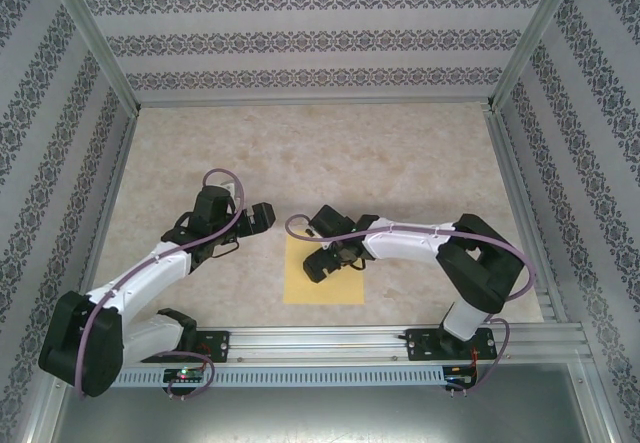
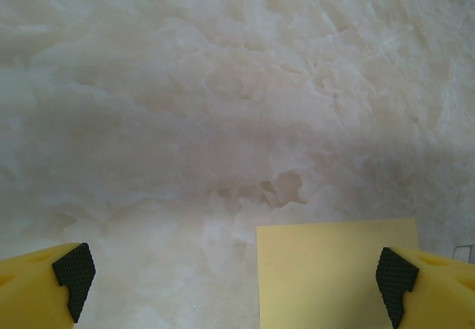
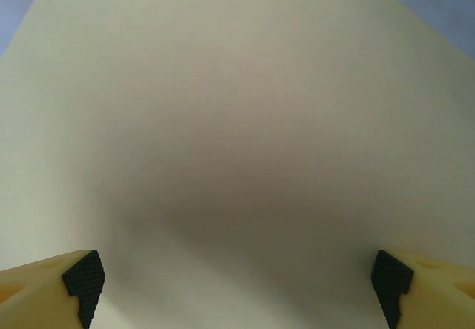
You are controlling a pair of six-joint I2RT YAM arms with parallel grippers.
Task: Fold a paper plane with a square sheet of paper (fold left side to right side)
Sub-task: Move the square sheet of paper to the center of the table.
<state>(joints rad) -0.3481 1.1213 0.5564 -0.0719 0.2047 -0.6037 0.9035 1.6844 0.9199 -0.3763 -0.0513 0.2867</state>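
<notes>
Top external view: the square sheet of paper (image 1: 318, 289) lies flat on the marbled bench (image 1: 400, 163), close to the near edge and roughly midway between the two arm bases. It is plain yellow-orange, and no fold or crease can be made out on it. The right arm (image 1: 420, 238) reaches in from the right and bends down over the sheet, so the right fingers (image 1: 322, 265) sit above its upper half. The left arm (image 1: 150, 268) comes in from the left, and the left fingers (image 1: 262, 215) hang over bare bench, to the left of the sheet and a little beyond its far edge, apart from it.

Left wrist view: the left fingers (image 2: 74, 271) are spread wide, one dark pad at each lower corner, with nothing between them. The sheet (image 2: 334, 269) enters at the lower right; its left edge and far edge meet in a clean corner, and the rest is pale marbled bench (image 2: 223, 84).

Right wrist view: the right fingers (image 3: 83, 278) are likewise spread wide and grip nothing. The sheet (image 3: 237, 121) lies directly beneath them, with a soft shadow across its middle and slivers of bench (image 3: 445, 2) at the top corners. Whether the tips touch the paper cannot be told.
</notes>
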